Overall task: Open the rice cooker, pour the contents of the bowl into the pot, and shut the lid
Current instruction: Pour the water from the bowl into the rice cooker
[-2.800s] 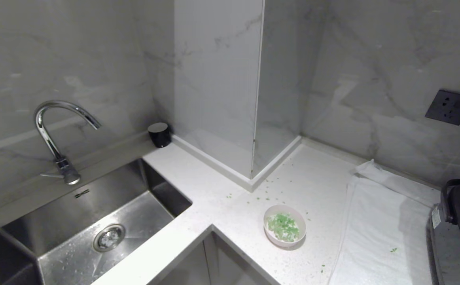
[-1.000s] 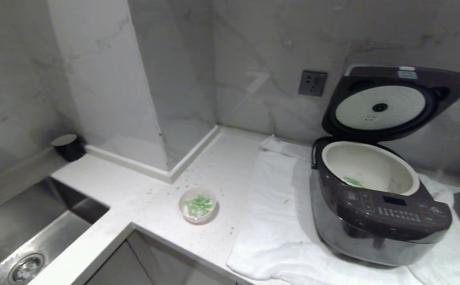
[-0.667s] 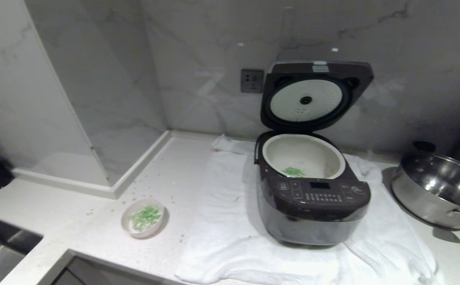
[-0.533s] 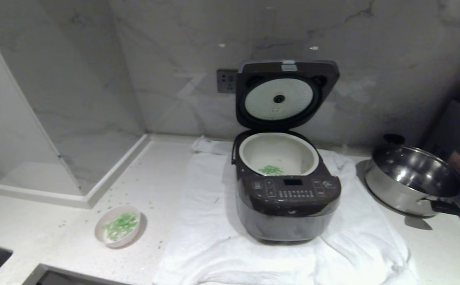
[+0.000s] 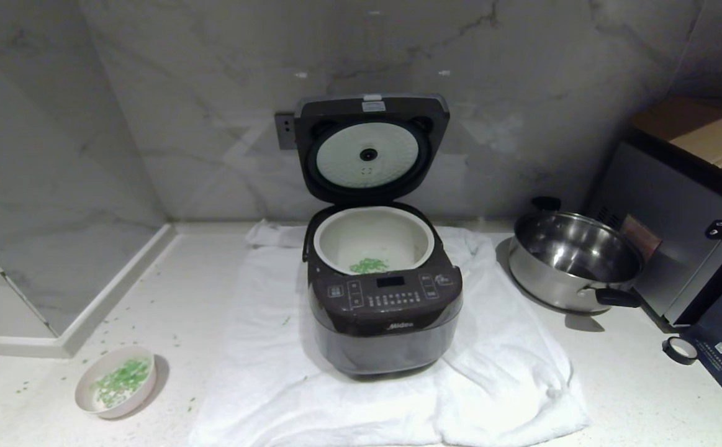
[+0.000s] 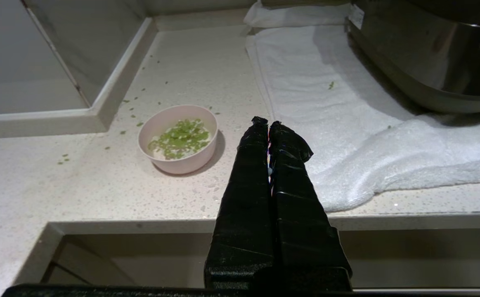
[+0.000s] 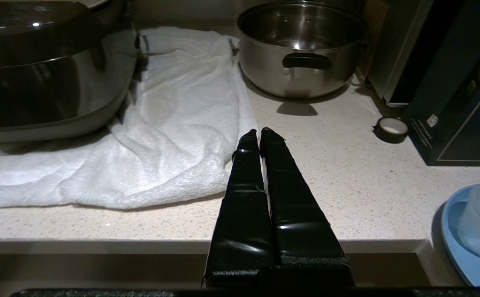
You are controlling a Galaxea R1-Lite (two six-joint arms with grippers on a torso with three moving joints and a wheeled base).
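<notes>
The dark brown rice cooker [image 5: 385, 316] stands on a white towel in the middle of the counter. Its lid [image 5: 370, 146] is swung up against the wall, white inner plate facing me. The cream pot [image 5: 373, 239] holds a few green bits [image 5: 368, 266]. The pale pink bowl [image 5: 115, 390] [image 6: 178, 138] with green contents [image 6: 178, 138] sits on the counter far left of the cooker. My left gripper [image 6: 268, 122] is shut and empty, held off the counter's front edge to the bowl's right. My right gripper [image 7: 259, 132] is shut and empty, by the towel's right end.
A white towel [image 5: 497, 385] lies under the cooker. A steel pan [image 5: 575, 261] with black handles stands right of it, then a dark appliance [image 5: 696, 248] and a tape roll [image 7: 390, 129]. A blue plate [image 7: 466, 247] sits far right. Green bits [image 6: 132, 111] are scattered near the bowl.
The whole head view has swung right: sink and tap left the picture, the cooker came from the right edge to the centre, and the bowl slid to the lower left. Nothing on the counter moved.
</notes>
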